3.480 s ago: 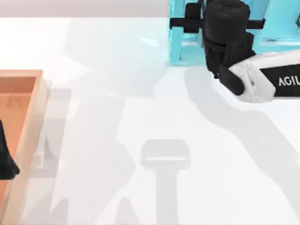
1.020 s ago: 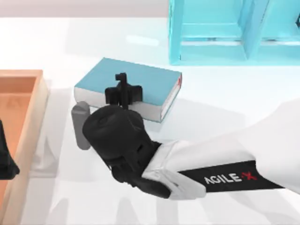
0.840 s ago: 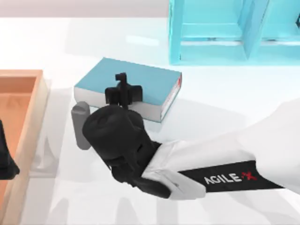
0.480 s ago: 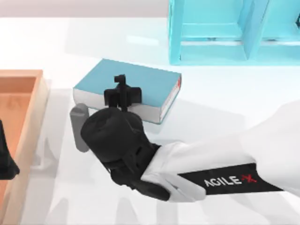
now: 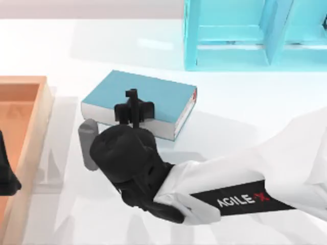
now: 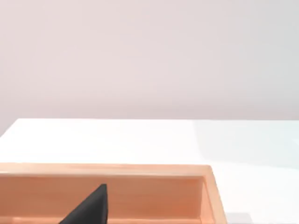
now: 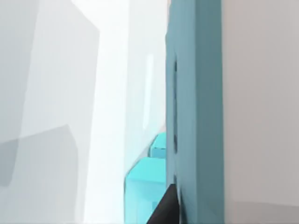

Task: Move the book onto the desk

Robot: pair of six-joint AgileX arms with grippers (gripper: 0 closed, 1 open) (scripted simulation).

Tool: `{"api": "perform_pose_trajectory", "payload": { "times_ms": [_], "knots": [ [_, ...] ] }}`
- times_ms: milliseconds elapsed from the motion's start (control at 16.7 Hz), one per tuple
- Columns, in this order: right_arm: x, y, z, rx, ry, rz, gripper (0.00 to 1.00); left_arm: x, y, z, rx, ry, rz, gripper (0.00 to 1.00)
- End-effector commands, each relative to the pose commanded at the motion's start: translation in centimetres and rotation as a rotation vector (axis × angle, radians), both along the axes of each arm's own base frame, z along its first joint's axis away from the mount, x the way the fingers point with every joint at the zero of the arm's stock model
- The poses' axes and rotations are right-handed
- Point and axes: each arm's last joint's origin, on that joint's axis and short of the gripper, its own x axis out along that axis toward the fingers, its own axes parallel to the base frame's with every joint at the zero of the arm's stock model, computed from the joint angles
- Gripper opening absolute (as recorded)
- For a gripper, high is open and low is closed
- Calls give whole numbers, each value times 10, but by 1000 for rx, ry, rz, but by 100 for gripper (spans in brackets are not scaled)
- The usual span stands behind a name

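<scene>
Now the book is held up off the white tabletop, light blue cover up, white page edges toward the near side and a thin red strip at its right short end. It is about midway across the tabletop, nearer the far edge, just in front of the cyan shelf unit that stands at the far right, and apart from it. The right pincer is at the book's near long edge, its black fingers reaching over the cover; they grip the book. In the right wrist view the blue cover runs close past the camera. An orange-brown wooden tray rests at the left edge, and the left pincer is parked over it, fingers unclear.
</scene>
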Motion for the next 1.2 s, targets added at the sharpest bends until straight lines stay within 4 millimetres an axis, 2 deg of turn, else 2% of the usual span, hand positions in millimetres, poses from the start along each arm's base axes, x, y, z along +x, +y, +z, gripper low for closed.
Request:
{"api": "perform_pose_trajectory", "payload": {
  "times_ms": [240, 420, 1200],
  "knots": [
    [0, 0, -14, 2, 0, 0, 0, 0, 0, 0, 0, 0, 0, 100],
    [0, 0, -14, 1, 0, 0, 0, 0, 0, 0, 0, 0, 0, 100],
    [0, 0, -14, 1, 0, 0, 98, 0, 0, 0, 0, 0, 0, 100]
  ]
}}
